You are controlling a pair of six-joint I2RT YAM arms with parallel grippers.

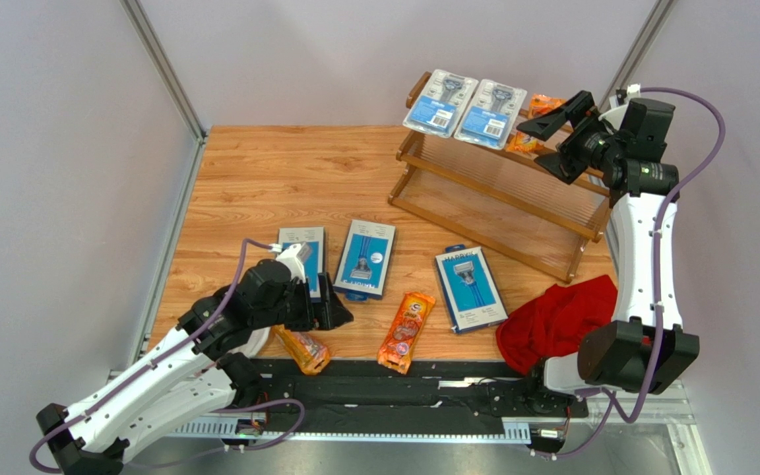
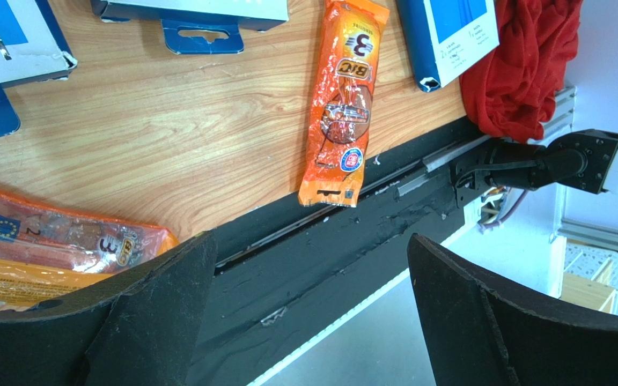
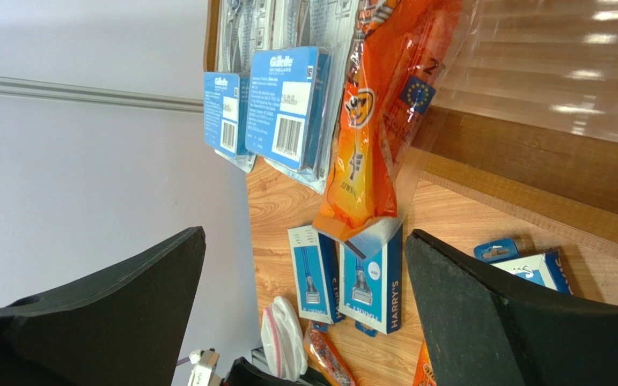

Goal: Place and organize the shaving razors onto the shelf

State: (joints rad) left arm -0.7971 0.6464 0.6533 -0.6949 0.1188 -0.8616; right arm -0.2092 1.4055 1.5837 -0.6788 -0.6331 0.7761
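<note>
where table (image 1: 285, 168) ends, orange bag (image 1: 406, 331) overhangs.

You're working over a table (image 1: 285, 168) of pale honey wood grain. At the far right the shelf (image 1: 493, 193) is a darker reddish brown. The two blister packs (image 1: 440, 102) on its top tier are clear over light-blue cards with white barcode labels. The orange bag (image 3: 360, 145) just right of them carries a small blue flag ringed with yellow stars. Nearer you, three blue boxes (image 1: 365, 257) have paler panels, the table's orange bags (image 1: 406, 330) show red and blue print, and the red cloth (image 1: 557, 317) is plain.
</note>
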